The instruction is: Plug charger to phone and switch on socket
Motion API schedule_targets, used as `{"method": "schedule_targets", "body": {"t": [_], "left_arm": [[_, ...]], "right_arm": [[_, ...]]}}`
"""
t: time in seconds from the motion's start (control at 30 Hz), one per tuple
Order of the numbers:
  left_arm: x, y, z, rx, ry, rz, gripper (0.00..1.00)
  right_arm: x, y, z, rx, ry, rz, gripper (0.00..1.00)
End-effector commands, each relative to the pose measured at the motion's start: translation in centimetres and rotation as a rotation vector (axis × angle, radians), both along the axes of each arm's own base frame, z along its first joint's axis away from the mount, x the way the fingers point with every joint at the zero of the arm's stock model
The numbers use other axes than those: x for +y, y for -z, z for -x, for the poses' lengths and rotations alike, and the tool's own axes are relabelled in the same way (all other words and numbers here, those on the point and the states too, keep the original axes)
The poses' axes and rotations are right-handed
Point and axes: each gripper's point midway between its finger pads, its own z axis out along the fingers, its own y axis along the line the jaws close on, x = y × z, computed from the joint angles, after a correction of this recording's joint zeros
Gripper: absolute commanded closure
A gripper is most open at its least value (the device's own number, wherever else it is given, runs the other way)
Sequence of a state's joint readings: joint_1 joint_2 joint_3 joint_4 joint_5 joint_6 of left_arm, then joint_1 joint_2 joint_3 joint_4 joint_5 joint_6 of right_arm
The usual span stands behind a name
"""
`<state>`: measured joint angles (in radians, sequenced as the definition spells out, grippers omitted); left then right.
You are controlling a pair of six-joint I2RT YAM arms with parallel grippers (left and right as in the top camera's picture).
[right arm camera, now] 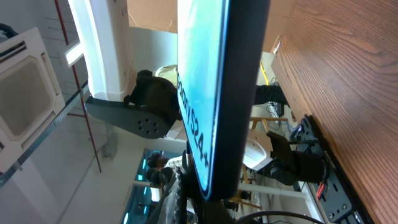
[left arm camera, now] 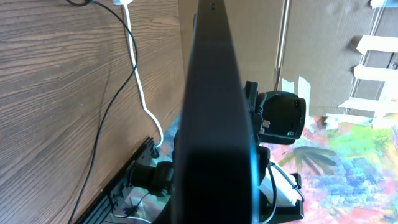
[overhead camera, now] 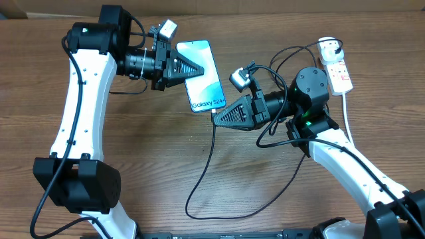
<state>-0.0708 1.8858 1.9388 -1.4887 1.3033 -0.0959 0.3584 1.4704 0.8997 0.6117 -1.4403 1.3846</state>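
The phone (overhead camera: 204,79) has a lit blue-white screen reading "Galaxy S24+" and lies at a slant at centre top. My left gripper (overhead camera: 196,68) is shut on its left long edge. In the left wrist view the phone (left arm camera: 214,106) shows edge-on and dark. My right gripper (overhead camera: 216,117) sits at the phone's lower end, shut on the connector of the charger, whose black cable (overhead camera: 207,162) loops down over the table and back right. In the right wrist view the phone (right arm camera: 202,93) stands at a slant in the centre, its lit screen showing; the connector itself is hidden. The socket (overhead camera: 337,68), white with red markings, lies at the far right.
The strip's thick white cord (overhead camera: 348,113) runs down the right side beside the right arm; it also shows in the left wrist view (left arm camera: 133,68). Black arm cables arch over the right wrist camera (overhead camera: 240,78). Wooden table (overhead camera: 153,153) all round.
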Motion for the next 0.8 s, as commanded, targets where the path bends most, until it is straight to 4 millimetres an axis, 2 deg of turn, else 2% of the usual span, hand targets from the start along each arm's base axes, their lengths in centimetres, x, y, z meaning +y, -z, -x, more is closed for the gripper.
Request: {"method": "schedule_targets", "body": {"t": [0.0,0.57,0.77], "left_arm": [[-0.33,-1.98,0.38,-0.049,0.020,0.080,0.96],[-0.37,-2.09,0.32,-0.057,0.021,0.086,0.96],[-0.36,-2.11,0.21,-0.066,0.021,0.087,0.96]], "right_arm": [[-0.22,-0.81,0.20,-0.022,0.006,-0.009,0.96],[-0.23,-0.81,0.24,-0.018,0.003,-0.008,0.96],[0.52,-0.82,0.98,-0.017,-0.021,-0.008,0.96]]}}
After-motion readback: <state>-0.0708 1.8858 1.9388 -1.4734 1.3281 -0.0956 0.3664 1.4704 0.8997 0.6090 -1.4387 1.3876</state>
